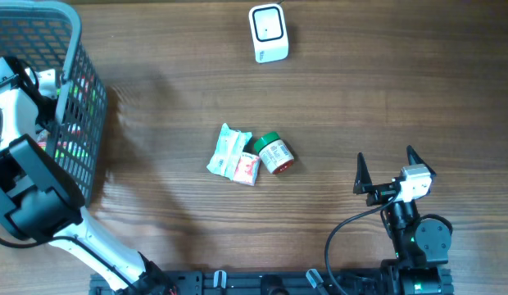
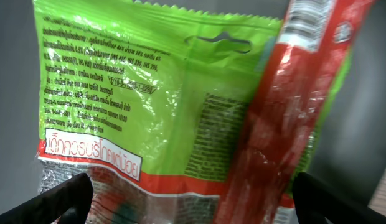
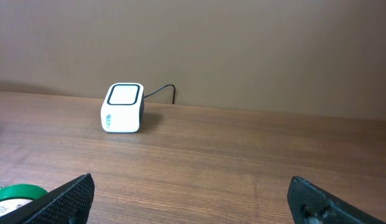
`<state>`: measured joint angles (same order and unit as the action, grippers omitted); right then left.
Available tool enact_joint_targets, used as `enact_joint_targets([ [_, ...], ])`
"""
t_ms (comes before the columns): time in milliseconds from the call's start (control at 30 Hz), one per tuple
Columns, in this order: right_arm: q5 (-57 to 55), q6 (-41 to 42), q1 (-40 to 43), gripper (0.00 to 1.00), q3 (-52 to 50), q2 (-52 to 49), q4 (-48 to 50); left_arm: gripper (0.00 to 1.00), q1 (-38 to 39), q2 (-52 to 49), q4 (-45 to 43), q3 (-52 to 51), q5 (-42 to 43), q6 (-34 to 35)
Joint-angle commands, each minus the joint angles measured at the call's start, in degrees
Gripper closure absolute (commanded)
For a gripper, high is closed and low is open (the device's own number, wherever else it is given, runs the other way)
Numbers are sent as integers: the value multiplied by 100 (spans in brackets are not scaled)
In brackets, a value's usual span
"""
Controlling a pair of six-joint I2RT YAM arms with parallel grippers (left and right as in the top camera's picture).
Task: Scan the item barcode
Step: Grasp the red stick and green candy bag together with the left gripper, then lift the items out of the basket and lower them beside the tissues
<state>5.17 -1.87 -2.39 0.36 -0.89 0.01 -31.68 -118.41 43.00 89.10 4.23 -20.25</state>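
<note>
Our left gripper (image 2: pixel 193 198) is inside the basket (image 1: pixel 71 45), its two fingers spread wide and closed on nothing. Right ahead of it, filling the wrist view, lies the green packet (image 2: pixel 149 93) — the item we judge is next to be scanned. The packet sits between the lines of the two fingers, its printed back towards the camera. Its long axis runs straight away from the gripper, with the hang-hole end farthest off. A red packet (image 2: pixel 286 124) leans across its right side, slanting from far right down towards the middle, so the right finger stands nearer to red than to green. We cannot tell whether either finger touches the plastic.

The left arm is plainly the one for this pick. The right gripper (image 1: pixel 385 157) hangs open and empty well apart, across the table from the basket. The scanner (image 1: pixel 268 33) stands far to the right of the left gripper, its window facing up. So, once the packet is gripped, we judge the move must lift it out of the basket and carry it sideways to there, printed face down.
</note>
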Motion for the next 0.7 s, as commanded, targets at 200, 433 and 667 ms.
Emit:
enact_joint_targets([
  [200, 92, -98, 39, 0, -7, 31, 31, 0, -24, 216, 116, 125, 321, -297],
  [433, 92, -101, 39, 0, -7, 31, 33, 0, -20, 107, 138, 107, 291, -337],
  [667, 92, -101, 39, 0, -7, 31, 33, 0, 26, -514, 140, 85, 92, -337],
])
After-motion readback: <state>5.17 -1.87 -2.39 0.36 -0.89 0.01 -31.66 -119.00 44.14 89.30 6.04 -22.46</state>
